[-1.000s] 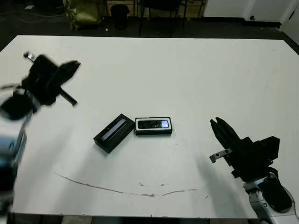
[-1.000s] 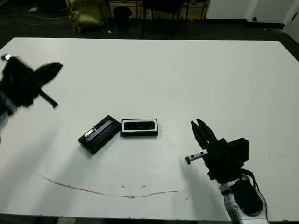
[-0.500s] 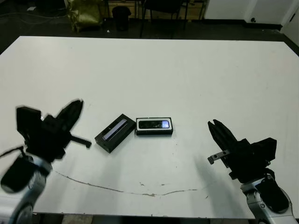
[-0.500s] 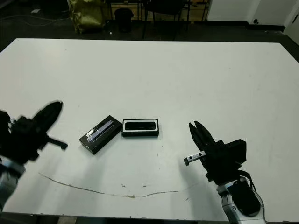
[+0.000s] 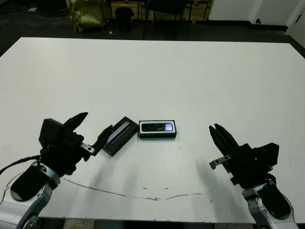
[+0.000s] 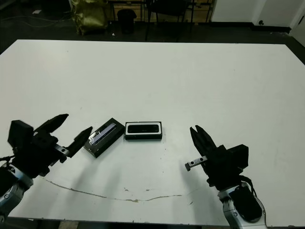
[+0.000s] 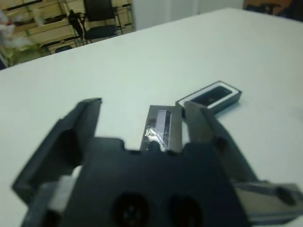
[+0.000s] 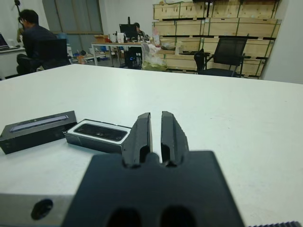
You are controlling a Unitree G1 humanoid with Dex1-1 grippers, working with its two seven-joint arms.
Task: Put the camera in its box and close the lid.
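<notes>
Near the middle of the white desk [image 5: 190,71] the box [image 5: 157,129] lies with its long axis left to right, the camera [image 5: 158,127] flat inside it. Just left, touching its corner, the lid [image 5: 118,135] lies diagonally. Left gripper [image 5: 93,130] has jaws spread wide near the lid; right gripper [image 5: 218,135] has jaws nearly closed, holding nothing.

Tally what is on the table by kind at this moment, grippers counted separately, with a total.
Camera: 1, lying in the box
Box: 1
Lid: 1, off the box, beside it
Grippers: 2, left gripper open, right gripper shut
Total: 5
</notes>
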